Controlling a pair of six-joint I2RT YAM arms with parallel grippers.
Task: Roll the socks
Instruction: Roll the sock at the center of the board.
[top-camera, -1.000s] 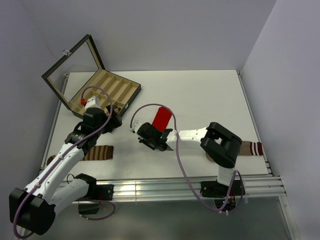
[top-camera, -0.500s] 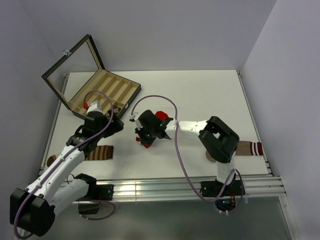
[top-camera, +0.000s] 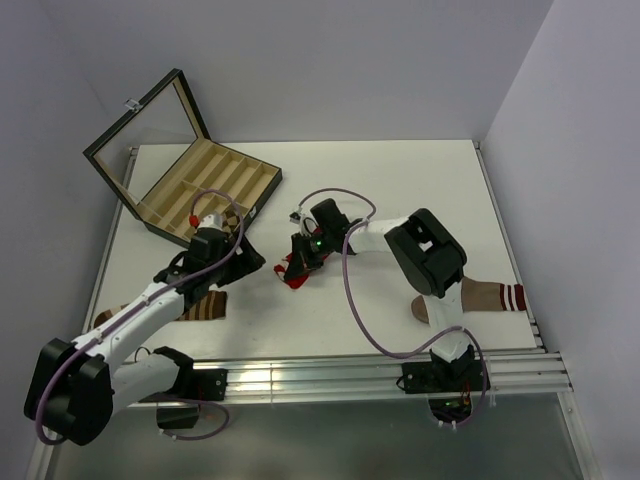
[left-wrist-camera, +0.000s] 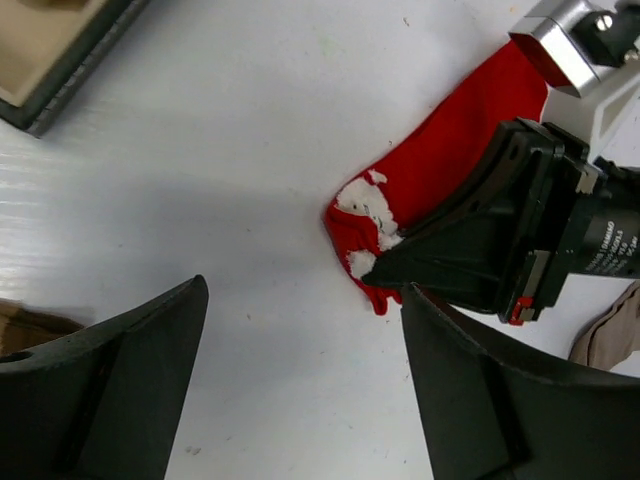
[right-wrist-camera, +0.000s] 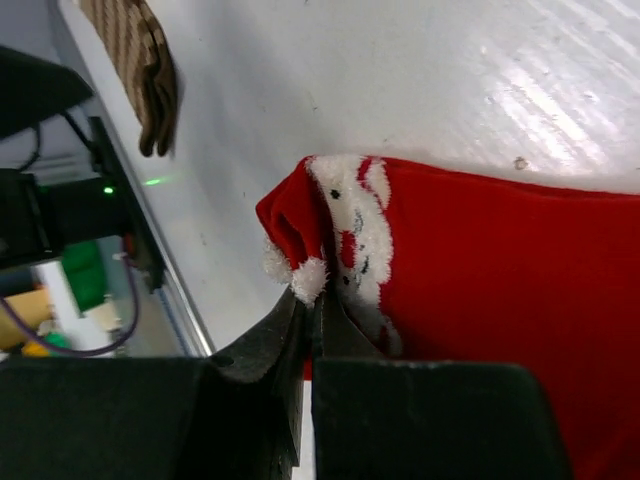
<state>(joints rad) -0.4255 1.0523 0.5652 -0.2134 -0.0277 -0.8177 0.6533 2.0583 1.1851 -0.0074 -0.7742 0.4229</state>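
The red sock (top-camera: 292, 274) is no longer wholly flat at the middle of the tabletop (top-camera: 400, 180). It is still a long strip with only one end folded over, a little left of centre in the top view. The right pincer (right-wrist-camera: 312, 318) is clamped tight on the sock's doubled-over end, where red cloth and white fluffy trim meet. In the last second it has swung left and up with the sock. The right arm has folded back on itself, baring more of the tan sock (top-camera: 487, 296) at the right edge.

The left pincer (left-wrist-camera: 300, 300) has come away from the open wooden box (top-camera: 210, 180) at upper left and moved right. It now hangs just left of the red sock with its fingers spread wide and nothing between them. In its wrist view the sock's white-patched tip lies on bare tabletop between the two fingers, untouched by either.

A patch of the diamond-patterned sock (top-camera: 233, 217) shows beside the left wrist, near the box's front corner. The ring-striped sock (top-camera: 205, 305) lies at lower left, where it was.
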